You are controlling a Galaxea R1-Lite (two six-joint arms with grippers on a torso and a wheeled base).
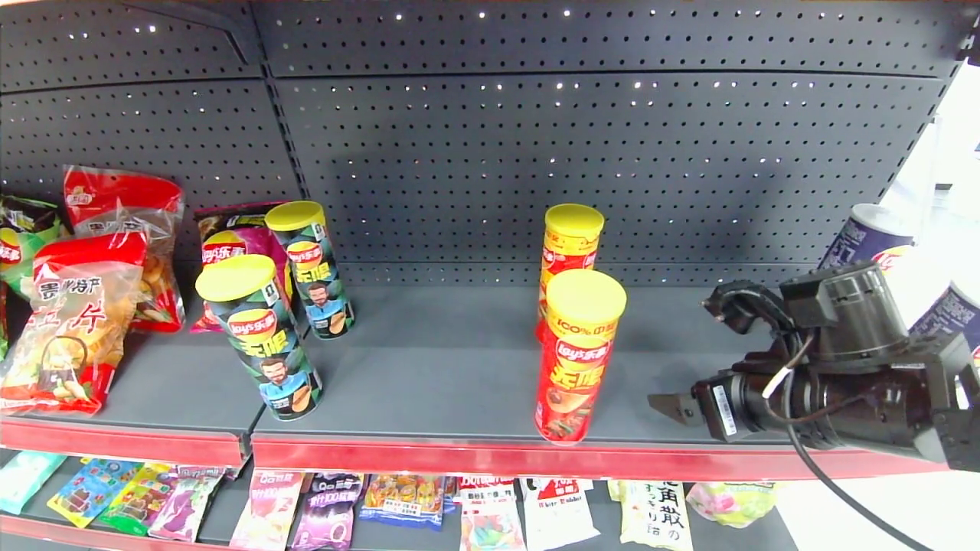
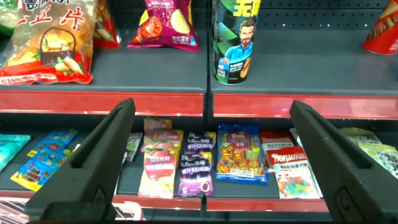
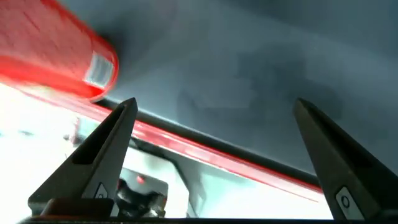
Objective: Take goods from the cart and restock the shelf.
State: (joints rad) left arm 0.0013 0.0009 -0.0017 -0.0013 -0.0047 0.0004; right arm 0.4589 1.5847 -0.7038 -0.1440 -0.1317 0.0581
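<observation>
Apparently fronted for shoppers, the red can (image 1: pixel 579 360) stands upright at the head view's lower centre, on the front edge of the shelf (image 1: pixel 444 375), just before its twin can (image 1: pixel 570 237). At lower right, near it, the right pincer (image 1: pixel 670 405) gapes empty. The left pincer (image 2: pixel 212 106) is likewise spread wide, holding nothing.

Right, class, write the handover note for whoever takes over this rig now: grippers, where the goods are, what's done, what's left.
Left gripper: open, empty, facing the shelf.
Right gripper: open, empty, at the shelf's red edge beside the front red can.
Goods: that can, a rear red can and two dark cans stand upright on the shelf; purple cans sit off its right end.
Done: four cans shelved. Left: probably the purple cans.
</observation>
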